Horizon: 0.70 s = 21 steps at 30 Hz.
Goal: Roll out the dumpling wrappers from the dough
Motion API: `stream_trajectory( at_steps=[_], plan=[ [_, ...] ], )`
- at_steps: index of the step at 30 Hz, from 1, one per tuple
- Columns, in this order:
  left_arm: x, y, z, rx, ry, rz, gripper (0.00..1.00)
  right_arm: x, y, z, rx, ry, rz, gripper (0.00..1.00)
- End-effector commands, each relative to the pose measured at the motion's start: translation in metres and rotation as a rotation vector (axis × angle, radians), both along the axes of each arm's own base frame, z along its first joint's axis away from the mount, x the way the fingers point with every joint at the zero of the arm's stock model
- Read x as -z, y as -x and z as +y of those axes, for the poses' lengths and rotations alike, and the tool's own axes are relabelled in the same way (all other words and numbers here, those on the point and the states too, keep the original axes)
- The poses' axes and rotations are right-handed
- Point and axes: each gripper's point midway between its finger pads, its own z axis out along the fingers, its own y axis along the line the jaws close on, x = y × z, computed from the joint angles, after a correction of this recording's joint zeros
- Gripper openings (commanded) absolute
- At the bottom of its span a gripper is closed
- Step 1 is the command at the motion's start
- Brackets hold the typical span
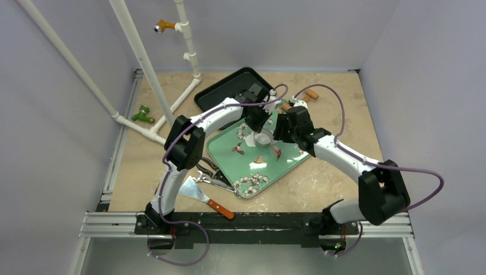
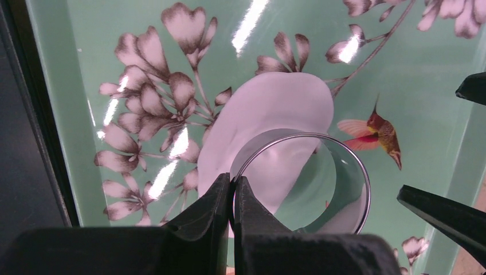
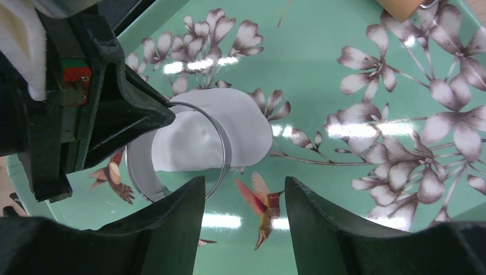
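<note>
Dough rolled this thin is soft, light and easily torn, and it will likely sag or stretch if lifted by one edge. The dumpling wrapper (image 2: pixel 275 109) lies flat as a white roundish sheet on the glossy green flowered tray (image 1: pixel 281 166), in that tray's far part; the tray sits mid-desk. It probably clings slightly to the smooth surface, so peeling it up calls for a shallow pinch at the free rim, low and slow, not at its middle.

The metal ring cutter (image 2: pixel 298 134) stands on the tray partly over the wrapper's near side. It is stiff and slippery, and it can slide on the glaze. The left gripper (image 2: pixel 232 197) is clamped on the ring's thin wall, a sound place to hold it. The right gripper (image 3: pixel 243 223) hangs just beside the ring with its jaws apart and nothing between them, above the hummingbird print (image 3: pixel 266 206).
</note>
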Motion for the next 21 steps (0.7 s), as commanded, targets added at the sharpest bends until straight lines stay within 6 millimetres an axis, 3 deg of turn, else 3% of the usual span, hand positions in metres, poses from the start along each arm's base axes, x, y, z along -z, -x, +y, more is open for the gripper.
stream_trajectory(
  at_steps=[1, 8, 13, 20, 21],
  plan=[
    [-0.028, -0.026, -0.003, -0.047, 0.088, -0.096, 0.0, -0.025, -0.032, 0.023, -0.005, -0.096, -0.1, 0.52],
    [-0.033, -0.02, -0.006, -0.011, 0.118, -0.096, 0.0, -0.002, -0.043, 0.039, -0.047, -0.124, -0.095, 0.46],
    [-0.037, -0.017, -0.005, -0.002, 0.142, -0.106, 0.0, 0.016, -0.048, 0.04, -0.03, -0.109, -0.056, 0.29],
    [-0.051, -0.019, -0.014, 0.007, 0.194, -0.114, 0.0, 0.035, -0.046, 0.034, -0.018, -0.062, -0.022, 0.26],
    [-0.051, -0.02, -0.014, 0.005, 0.196, -0.116, 0.0, 0.032, -0.045, 0.035, -0.023, -0.068, -0.035, 0.21]
  ],
)
